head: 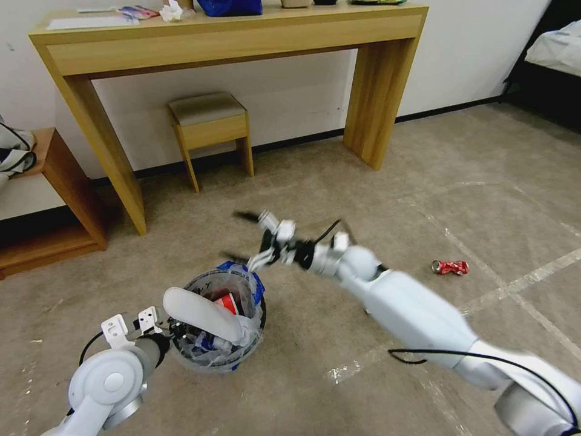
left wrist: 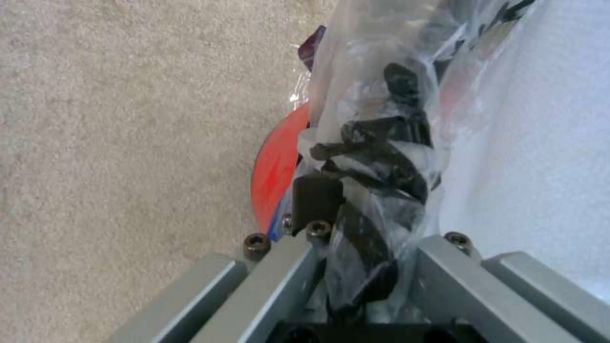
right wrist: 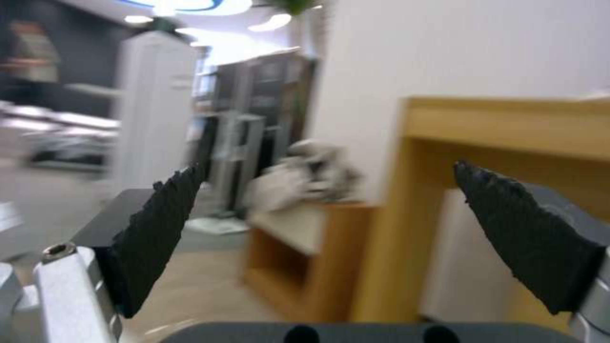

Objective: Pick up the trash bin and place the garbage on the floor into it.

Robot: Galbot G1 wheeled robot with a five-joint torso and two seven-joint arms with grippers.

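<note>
The trash bin (head: 245, 348), a small pail lined with a clear printed bag, hangs just above the floor (head: 363, 175) at lower left. My left gripper (head: 172, 332) is shut on its near rim; the left wrist view shows the crumpled bag (left wrist: 381, 143) pinched in the gripper (left wrist: 356, 286). A flat white slipper (head: 200, 315) sticks out of the bin over red and white litter. My right gripper (head: 237, 236) hovers open and empty just beyond the bin; its dark fingertips (right wrist: 165, 209) stand wide apart. A crushed red can (head: 449, 267), part of the garbage, lies on the carpet to the right.
A wooden desk (head: 230, 36) stands against the far wall with a small stool (head: 210, 124) under it. A low wooden shelf (head: 54, 200) is at the left and a bed (head: 554, 51) at far right. Pale tape lines (head: 532, 275) cross the carpet.
</note>
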